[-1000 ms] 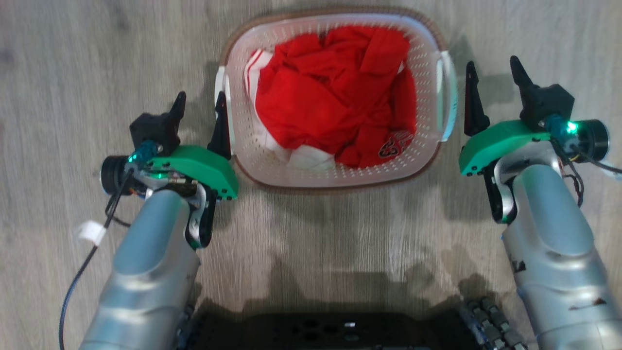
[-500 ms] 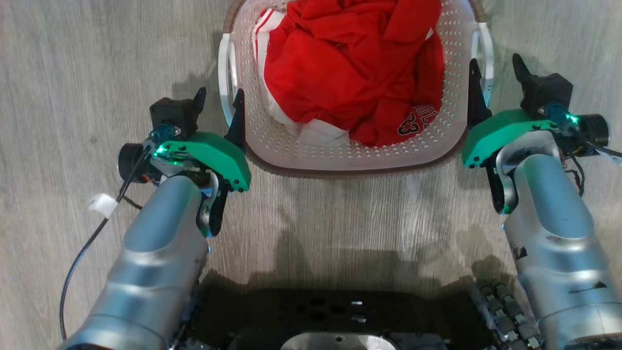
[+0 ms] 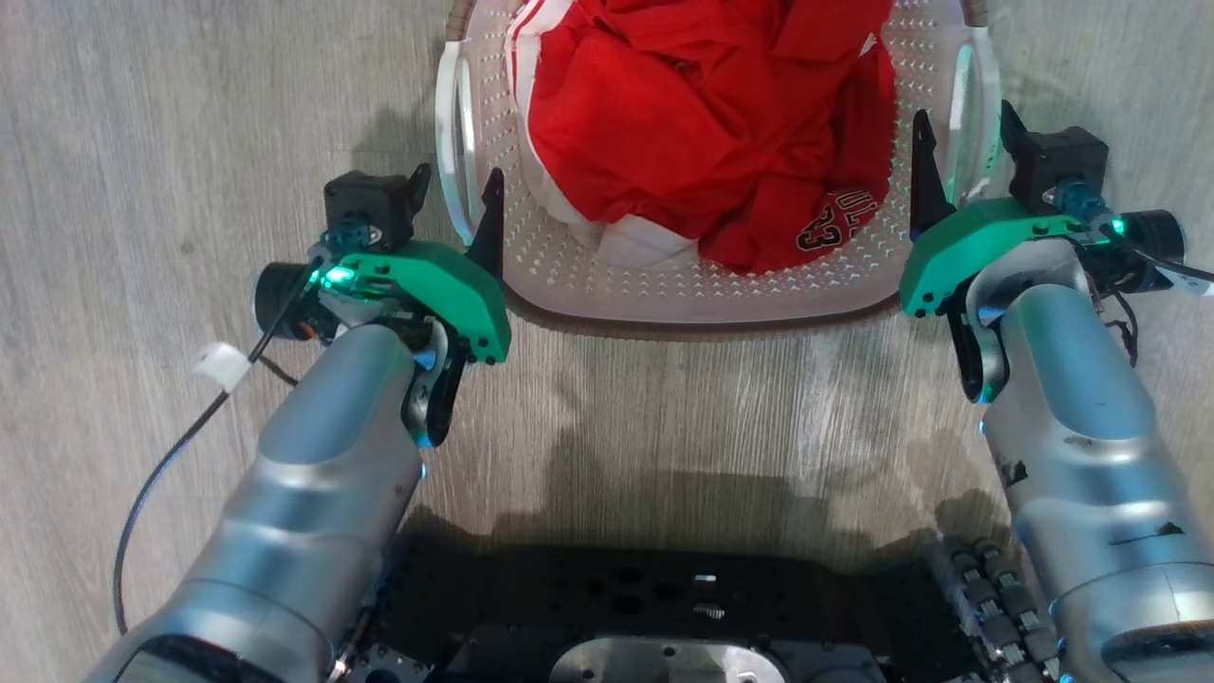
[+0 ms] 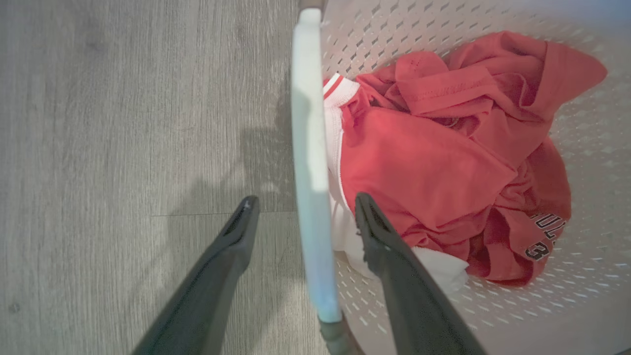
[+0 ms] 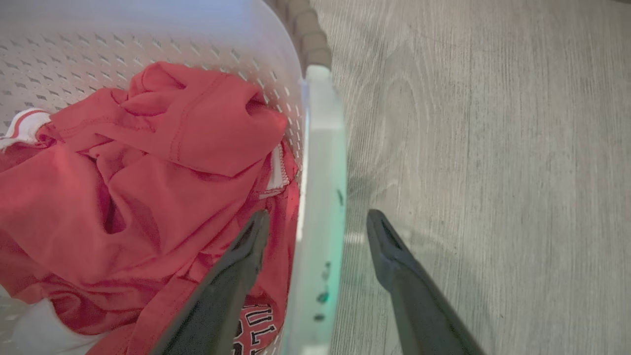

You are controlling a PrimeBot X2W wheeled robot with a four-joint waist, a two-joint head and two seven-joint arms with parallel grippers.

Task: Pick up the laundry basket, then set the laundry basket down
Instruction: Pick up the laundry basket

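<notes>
The laundry basket is white and perforated with a brown rim band. It stands on the floor in front of me, holding red and white clothes. My left gripper is open and straddles the basket's left handle, one finger inside the basket and one outside. The left wrist view shows that handle between the spread fingers of the left gripper. My right gripper is open astride the right handle. In the right wrist view this handle runs between the fingers of the right gripper.
Grey wood-grain floor lies on both sides of the basket. My dark base fills the bottom of the head view. A black cable with a white tag hangs from the left arm.
Both grippers have moved down to straddle the basket's side handles. The head view has shifted, so the basket sits higher and partly cut off.
</notes>
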